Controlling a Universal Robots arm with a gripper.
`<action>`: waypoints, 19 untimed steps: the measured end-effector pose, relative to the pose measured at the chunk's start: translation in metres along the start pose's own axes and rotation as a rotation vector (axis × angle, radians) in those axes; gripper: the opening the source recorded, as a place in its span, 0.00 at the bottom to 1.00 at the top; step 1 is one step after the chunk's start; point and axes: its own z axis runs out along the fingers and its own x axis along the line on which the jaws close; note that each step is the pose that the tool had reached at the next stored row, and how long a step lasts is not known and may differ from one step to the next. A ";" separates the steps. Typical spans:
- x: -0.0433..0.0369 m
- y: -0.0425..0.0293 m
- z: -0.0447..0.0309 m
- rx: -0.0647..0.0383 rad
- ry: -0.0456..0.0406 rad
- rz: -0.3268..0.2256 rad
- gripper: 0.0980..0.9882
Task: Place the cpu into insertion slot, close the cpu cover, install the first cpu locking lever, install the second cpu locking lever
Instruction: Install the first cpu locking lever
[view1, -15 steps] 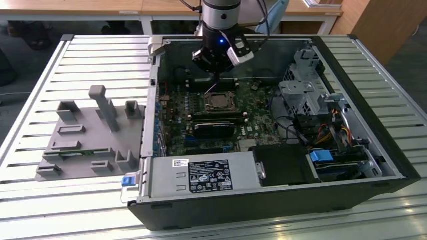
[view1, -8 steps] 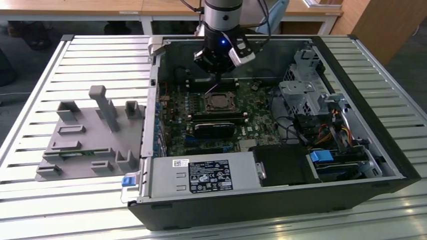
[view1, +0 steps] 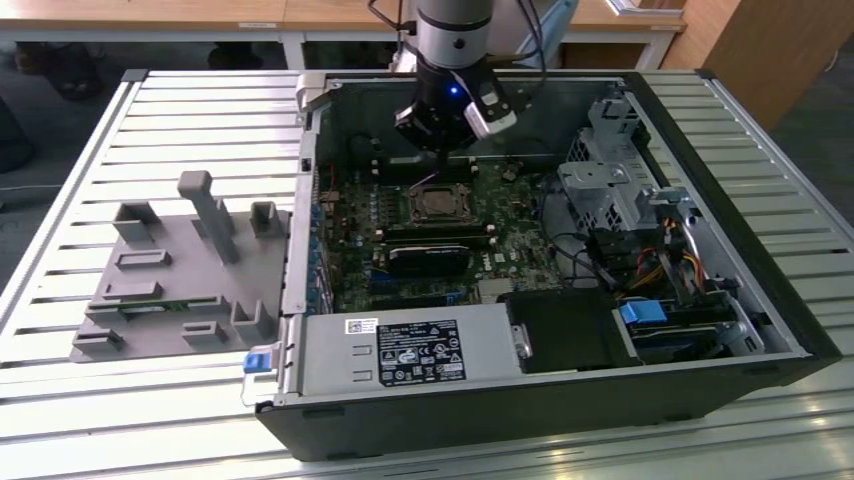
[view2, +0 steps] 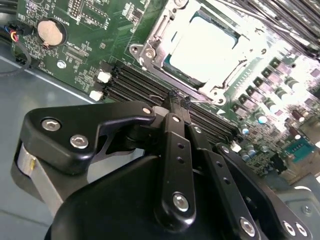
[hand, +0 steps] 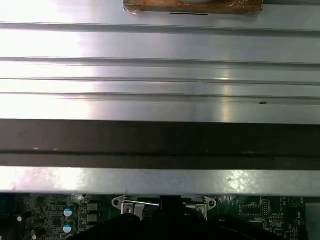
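In the second wrist view the cpu (view2: 202, 47) lies pale and flat in the insertion slot (view2: 150, 52), and the silver cpu cover (view2: 220, 82) sits down around it. My gripper (view2: 177, 97) is shut, its black fingertips together at the socket's edge beside a thin wire locking lever (view2: 202, 100); whether they grip the lever I cannot tell. The exterior view has the gripper (view1: 442, 160) hanging just behind the socket (view1: 438, 205) inside the open computer case. In the first wrist view the socket's metal edge (hand: 130, 204) shows beside the fingers (hand: 171, 202).
Black memory slots (view2: 135, 82) run beside the socket, with a coin battery (view2: 50, 32) further off. A black card (view1: 430, 255) lies in front of the socket. Drive cages (view1: 607, 190) and cables fill the exterior view's right. A grey fixture (view1: 174, 270) sits on the slatted table.
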 end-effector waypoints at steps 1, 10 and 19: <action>-0.0010 -0.0001 0.0014 0.000 0.0000 0.000 0.01; -0.0064 -0.0006 0.0133 0.000 0.0000 0.000 0.01; -0.0076 -0.0010 0.0244 0.000 0.0000 0.000 0.01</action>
